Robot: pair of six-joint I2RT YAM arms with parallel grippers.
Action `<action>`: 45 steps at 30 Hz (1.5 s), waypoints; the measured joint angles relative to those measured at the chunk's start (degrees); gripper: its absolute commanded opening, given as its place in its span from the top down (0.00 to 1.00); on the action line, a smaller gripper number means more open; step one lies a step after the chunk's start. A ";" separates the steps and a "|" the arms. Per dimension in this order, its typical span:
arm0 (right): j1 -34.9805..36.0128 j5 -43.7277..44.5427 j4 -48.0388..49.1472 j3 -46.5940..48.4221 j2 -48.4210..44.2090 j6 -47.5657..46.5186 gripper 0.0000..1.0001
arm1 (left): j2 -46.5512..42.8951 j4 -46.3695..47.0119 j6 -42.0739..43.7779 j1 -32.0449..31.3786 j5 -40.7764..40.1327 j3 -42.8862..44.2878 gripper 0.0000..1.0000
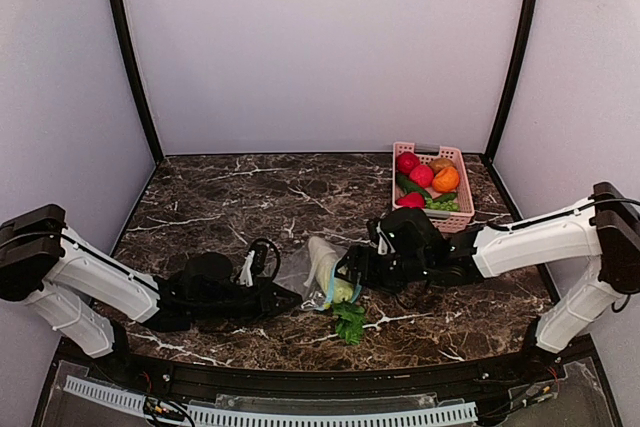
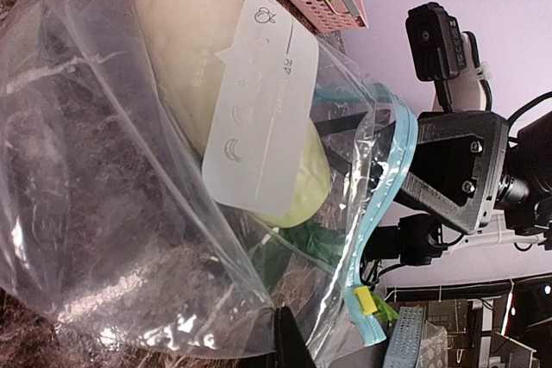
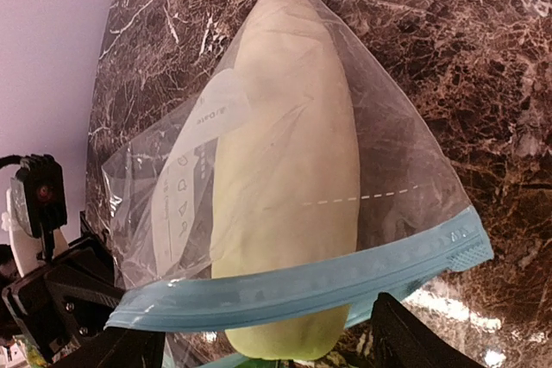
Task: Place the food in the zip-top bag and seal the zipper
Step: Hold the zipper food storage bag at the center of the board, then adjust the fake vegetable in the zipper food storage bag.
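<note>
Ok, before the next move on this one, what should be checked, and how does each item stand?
1. Gourd fully inside the zip-top bag: not ok, its end pokes out past the zipper.
2. Leafy green bagged: not ok, it lies on the table by the bag's mouth.
3. Grapes and pepper bagged: not ok, both lie in the pink basket.
4. Left end effector pinching the bag's edge: ok, shut on it.
5. Right end effector free for a pick: ok, jaws wide apart, holding nothing.
6. Zipper sealed: not ok, mouth open.
</note>
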 measured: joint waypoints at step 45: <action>3.19 -4.61 15.72 -10.49 3.82 -6.54 0.69 | -3.17 -8.22 0.96 -0.02 -0.59 0.52 0.99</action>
